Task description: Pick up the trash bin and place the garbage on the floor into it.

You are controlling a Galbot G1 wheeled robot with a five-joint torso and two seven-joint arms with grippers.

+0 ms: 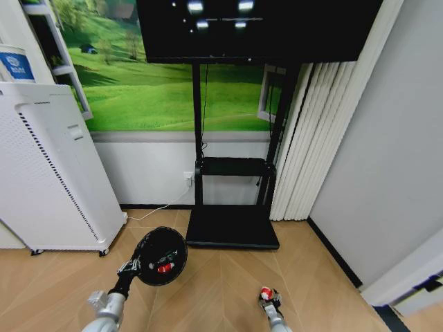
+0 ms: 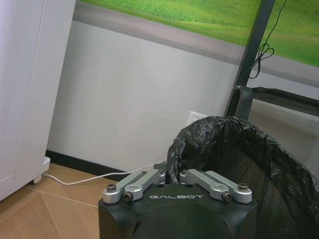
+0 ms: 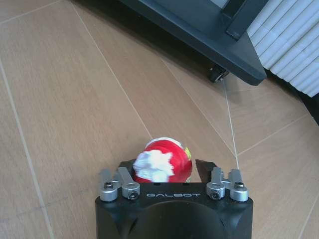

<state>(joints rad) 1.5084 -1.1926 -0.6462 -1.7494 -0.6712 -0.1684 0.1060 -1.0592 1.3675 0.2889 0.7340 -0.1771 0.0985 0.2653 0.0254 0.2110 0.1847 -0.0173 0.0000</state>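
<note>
Bin contents are mostly hidden by the black liner; something red is glimpsed inside. The trash bin (image 1: 161, 256) is pinched at its rim by the left gripper (image 2: 173, 175), near the white appliance (image 1: 48, 173). "GALBOT" is printed on both grippers. The right gripper (image 3: 164, 172) is closing on a red-and-white wrapper (image 3: 162, 162) on the floor (image 3: 75, 99).

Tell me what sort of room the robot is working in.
Probably a living-room mock-up or showroom: a big TV on a rolling stand, a white air purifier, a meadow mural on the wall, pleated curtains and chevron wood floor.
</note>
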